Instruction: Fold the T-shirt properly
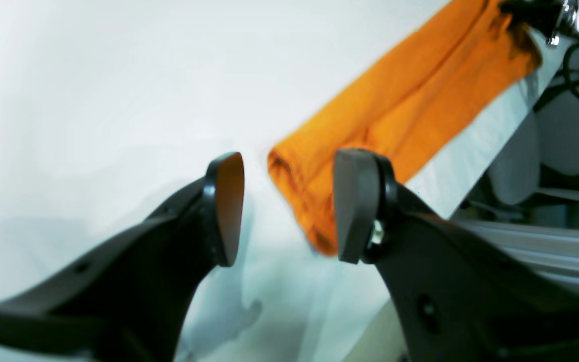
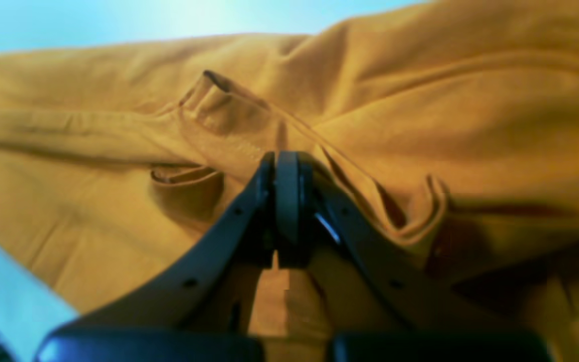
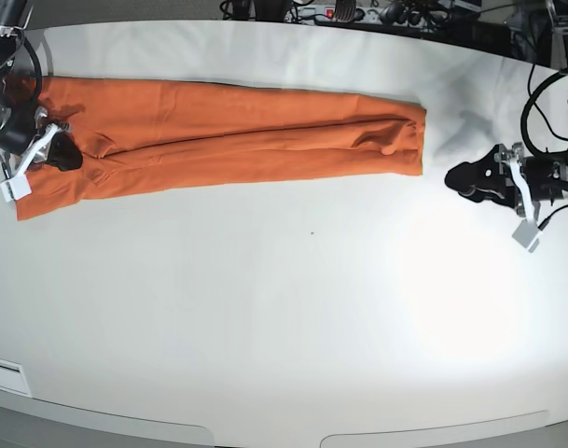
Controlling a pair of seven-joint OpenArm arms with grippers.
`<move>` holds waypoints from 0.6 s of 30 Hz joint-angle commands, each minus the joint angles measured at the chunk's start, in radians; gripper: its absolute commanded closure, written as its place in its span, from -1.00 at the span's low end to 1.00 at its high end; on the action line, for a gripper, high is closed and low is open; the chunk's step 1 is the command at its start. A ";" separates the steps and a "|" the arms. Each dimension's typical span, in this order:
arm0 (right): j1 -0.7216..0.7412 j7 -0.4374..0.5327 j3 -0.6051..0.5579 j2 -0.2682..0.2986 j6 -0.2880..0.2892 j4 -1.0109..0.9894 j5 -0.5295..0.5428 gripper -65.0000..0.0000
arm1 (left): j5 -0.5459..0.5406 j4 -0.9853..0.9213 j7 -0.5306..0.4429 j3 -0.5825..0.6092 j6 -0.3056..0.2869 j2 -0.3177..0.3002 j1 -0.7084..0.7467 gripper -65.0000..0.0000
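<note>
White table | T-shirt folded long | right claw closed on T-shirt

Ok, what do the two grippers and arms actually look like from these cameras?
Both grippers are matte black plastic. The left gripper has curved black fingers ending in rounded oval pads, with a silver bolt at one pad's base. The right gripper has the same build, with small round holes along its fingers. In the base view, each arm carries a white block and black cables.
</note>
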 commanded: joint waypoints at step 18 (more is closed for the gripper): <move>-0.003 0.095 0.007 -0.007 -0.240 0.101 -0.277 1.00 | 0.044 0.013 -0.004 -0.012 0.034 0.081 0.109 0.08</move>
